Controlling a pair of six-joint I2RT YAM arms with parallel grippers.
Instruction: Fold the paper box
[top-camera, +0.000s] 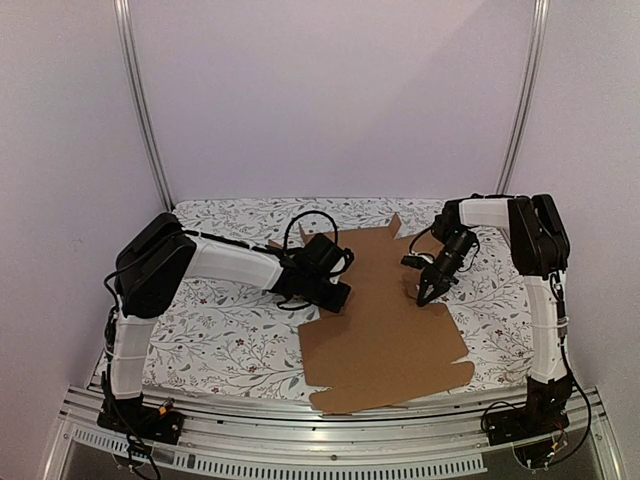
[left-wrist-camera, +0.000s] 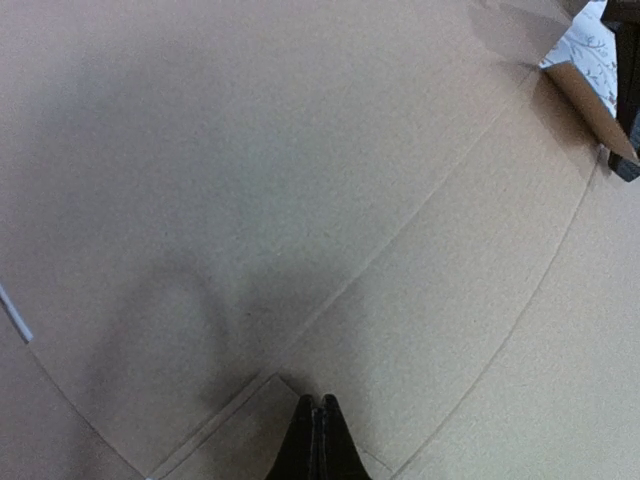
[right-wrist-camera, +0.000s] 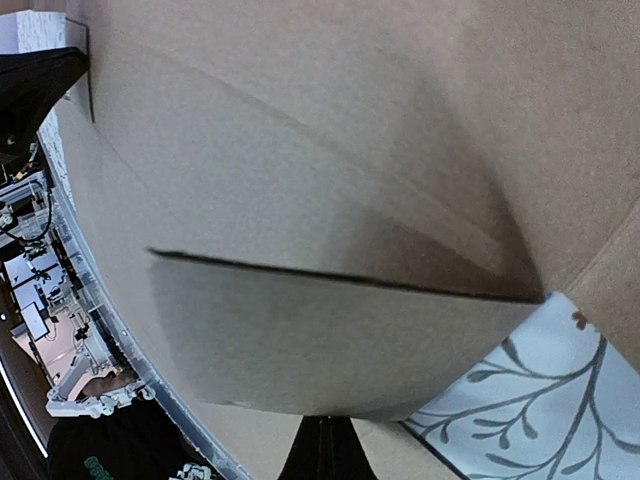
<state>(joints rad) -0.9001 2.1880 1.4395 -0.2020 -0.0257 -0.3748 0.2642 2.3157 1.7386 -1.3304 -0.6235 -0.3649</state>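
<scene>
On a floral table (top-camera: 230, 335) between pale walls (top-camera: 330, 100), left gripper (left-wrist-camera: 318, 440) and right gripper (top-camera: 426, 296), both closed, touch the box (top-camera: 385, 335) beneath them.

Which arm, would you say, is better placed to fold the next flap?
Right, probably: the right pincer sits at a raised flap of the paper box; the left pincer rests on flat cardboard.

Plain brown cardboard paper box (left-wrist-camera: 300, 150) spread flat across nearly the whole frame; scored by long diagonal crease lines (left-wrist-camera: 420, 215); black two-finger left gripper (left-wrist-camera: 318, 440) at bottom centre, tips pressed together, right at a cut tab corner; small raised flap (left-wrist-camera: 590, 110) top right; white floral-patterned table cover (left-wrist-camera: 595, 40) behind it.
</scene>
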